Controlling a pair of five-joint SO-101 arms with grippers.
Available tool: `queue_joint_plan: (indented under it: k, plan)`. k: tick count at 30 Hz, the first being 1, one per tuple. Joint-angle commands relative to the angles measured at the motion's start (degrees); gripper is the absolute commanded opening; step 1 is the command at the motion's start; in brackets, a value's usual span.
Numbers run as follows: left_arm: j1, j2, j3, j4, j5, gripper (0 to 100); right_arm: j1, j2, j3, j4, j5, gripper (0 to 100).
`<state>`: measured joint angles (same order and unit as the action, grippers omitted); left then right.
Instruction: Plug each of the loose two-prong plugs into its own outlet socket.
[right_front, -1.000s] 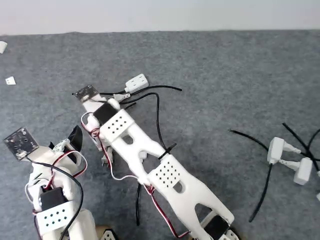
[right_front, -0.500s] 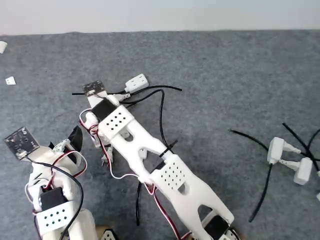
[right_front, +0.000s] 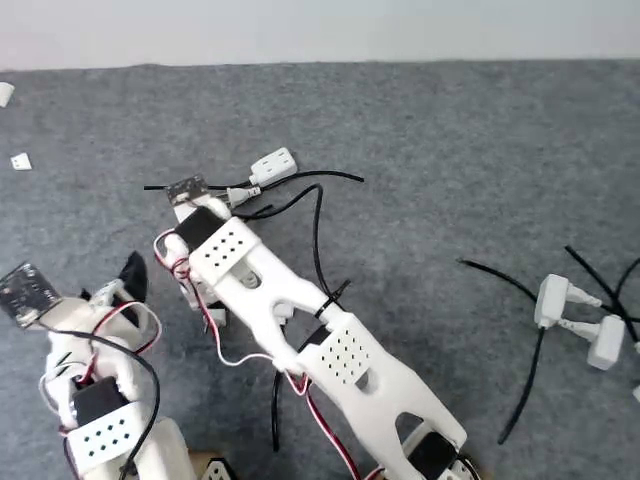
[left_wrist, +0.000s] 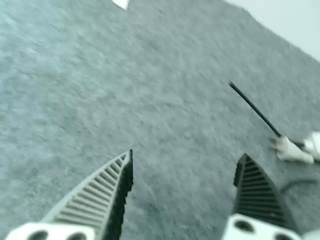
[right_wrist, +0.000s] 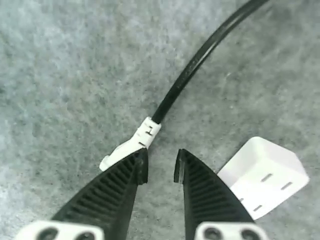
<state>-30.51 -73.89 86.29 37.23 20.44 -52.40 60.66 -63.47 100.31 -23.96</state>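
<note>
My right end effector (right_wrist: 160, 160) hung slightly parted, empty, beside the white two-prong plug (right_wrist: 129, 145), which lay unplugged near its white outlet block (right_wrist: 262, 177); my left end effector (left_wrist: 187, 156) gaped, idle.

plug (right_wrist: 129, 146) just beside outlet socket (right_wrist: 262, 176), on table (right_front: 450, 150)

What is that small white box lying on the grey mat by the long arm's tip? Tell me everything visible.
The white outlet block is a small rectangular box of what looks like smooth plastic, with pairs of narrow slots on its upper face. The slots that show are empty. It lies flat on the grey carpet, just beside the right gripper and apart from the white plug.
</note>
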Motion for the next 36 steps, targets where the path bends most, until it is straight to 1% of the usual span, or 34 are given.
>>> queue_joint_plan:
  k: [1, 5, 8, 14, 23, 31, 33, 35, 36]
  plan:
    - [-5.2, -0.8, -2.9, -3.8, -0.3, 31, -2.8, -0.4, -1.8, 1.3, -0.6, 9.9]
    - [-8.4, -0.8, -3.7, -4.2, -0.2, 31, -2.9, 1.1, -4.0, 0.8, -0.6, 9.9]
    - [-8.7, -0.8, -4.2, -4.0, -0.2, 31, -2.0, 3.1, -6.2, 0.0, -0.8, 9.9]
    - [-8.6, -0.7, -4.1, -4.0, -0.2, 31, 1.2, 8.7, -9.2, -2.9, -9.4, 9.9]
    - [-8.6, -0.7, -4.1, -4.0, -0.2, 31, 1.3, 10.8, -12.7, 0.0, -15.0, 9.9]
    - [-8.6, -0.6, -4.1, -4.0, -0.2, 31, 1.6, 10.9, -12.3, 0.9, -14.9, 8.8]
    - [-8.6, -0.6, -4.1, -4.0, -0.2, 31, 2.0, 10.9, -12.3, 1.1, -14.6, 4.7]
    - [-8.6, -0.6, -4.1, -4.0, -0.2, 31, 2.0, 10.9, -12.6, 0.9, -10.9, 0.3]
    - [-8.6, -0.6, -4.1, -4.0, -0.2, 31, 1.9, 10.9, -12.7, 1.0, -9.0, 1.0]
